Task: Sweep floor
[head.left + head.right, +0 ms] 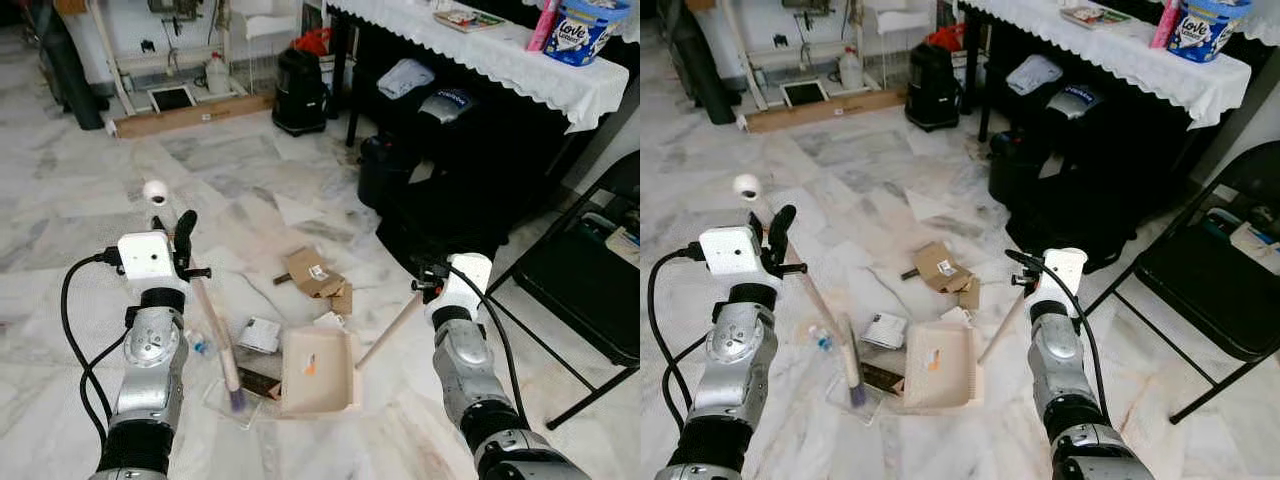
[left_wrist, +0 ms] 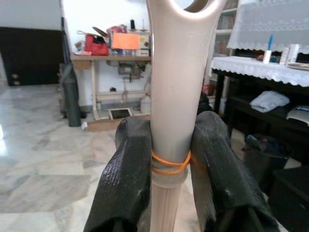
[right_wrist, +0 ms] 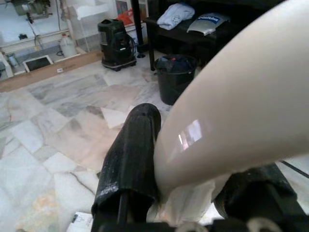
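Marble floor, white with grey veins, carries everything we list here.

Item one: our left end effector, its two black fingers pressed against a beige broom handle banded with an orange rubber band. In the head views the broom slants down from that end effector to the floor, its dark bristle tip resting on a clear plastic scrap just beside the dustpan.

Item two: our right end effector, fingers clamped on a cream handle. That handle runs down to the cream dustpan, which sits flat on the floor between our arms.

Item three: litter. Torn brown cardboard lies just beyond the dustpan; a white paper packet lies between the dustpan and the broom.

Item four: surroundings. A black bucket and a black canister stand near a bench draped in a white lace cloth; a black folding chair stands to our right.
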Controlling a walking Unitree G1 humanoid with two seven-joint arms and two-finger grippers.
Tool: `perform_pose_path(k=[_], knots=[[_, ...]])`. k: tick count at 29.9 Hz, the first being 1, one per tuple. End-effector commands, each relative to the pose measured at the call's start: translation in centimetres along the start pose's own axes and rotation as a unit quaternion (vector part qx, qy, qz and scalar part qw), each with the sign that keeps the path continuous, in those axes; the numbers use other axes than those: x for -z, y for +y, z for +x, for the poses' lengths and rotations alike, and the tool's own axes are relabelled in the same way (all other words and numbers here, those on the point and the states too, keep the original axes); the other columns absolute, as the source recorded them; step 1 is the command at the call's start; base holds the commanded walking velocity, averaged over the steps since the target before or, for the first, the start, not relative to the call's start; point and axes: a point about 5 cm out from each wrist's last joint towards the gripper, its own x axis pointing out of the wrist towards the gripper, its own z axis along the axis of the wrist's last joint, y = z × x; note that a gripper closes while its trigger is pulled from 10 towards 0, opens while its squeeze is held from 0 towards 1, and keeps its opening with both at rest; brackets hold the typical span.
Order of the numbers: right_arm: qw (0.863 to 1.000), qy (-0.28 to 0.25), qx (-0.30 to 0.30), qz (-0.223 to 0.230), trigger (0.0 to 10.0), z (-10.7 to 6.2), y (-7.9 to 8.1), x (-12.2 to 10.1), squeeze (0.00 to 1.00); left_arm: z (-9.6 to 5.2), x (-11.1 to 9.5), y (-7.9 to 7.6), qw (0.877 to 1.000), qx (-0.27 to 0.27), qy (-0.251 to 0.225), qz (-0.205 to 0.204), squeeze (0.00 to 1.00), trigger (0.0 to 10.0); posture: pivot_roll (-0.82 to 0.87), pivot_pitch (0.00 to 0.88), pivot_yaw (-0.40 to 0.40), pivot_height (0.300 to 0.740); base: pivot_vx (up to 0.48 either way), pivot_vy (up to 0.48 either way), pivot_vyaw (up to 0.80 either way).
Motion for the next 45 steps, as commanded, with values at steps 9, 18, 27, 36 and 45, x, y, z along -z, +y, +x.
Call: perform_pose_path(k=[9,18,27,36,45], knots=[[0.998,0.044,0.02,-0.043,10.0,-0.1,-1.2,1.1,0.0,-0.5,0.3,-2.4,0.995,0.096,0.005,0.026,0.0,10.0,0.02,0.06,-0.061,0.74,0.0,0.0,0.0],[0.996,0.072,0.03,-0.051,10.0,-0.3,-1.4,1.8,0.0,-0.7,0.8,-2.9,0.99,0.129,0.014,0.056,0.0,10.0,0.02,0.06,-0.06,0.74,0.0,0.0,0.0],[0.993,0.095,0.033,-0.065,10.0,-0.5,-1.6,2.6,0.0,-0.7,1.4,-3.0,0.984,0.155,0.023,0.086,0.0,10.0,0.02,0.052,-0.056,0.74,0.0,0.0,0.0],[0.993,0.091,0.043,-0.06,10.0,-0.6,-2.0,2.7,0.0,-1.2,2.5,-3.3,0.981,0.168,0.047,0.084,0.0,10.0,0.02,0.044,-0.053,0.74,0.0,0.0,0.0],[0.996,0.038,0.047,-0.058,10.0,0.0,-2.0,1.1,0.0,-1.5,2.8,-3.1,0.981,0.168,0.049,0.086,0.0,10.0,0.03,0.05,-0.049,0.74,0.0,0.0,0.0]])
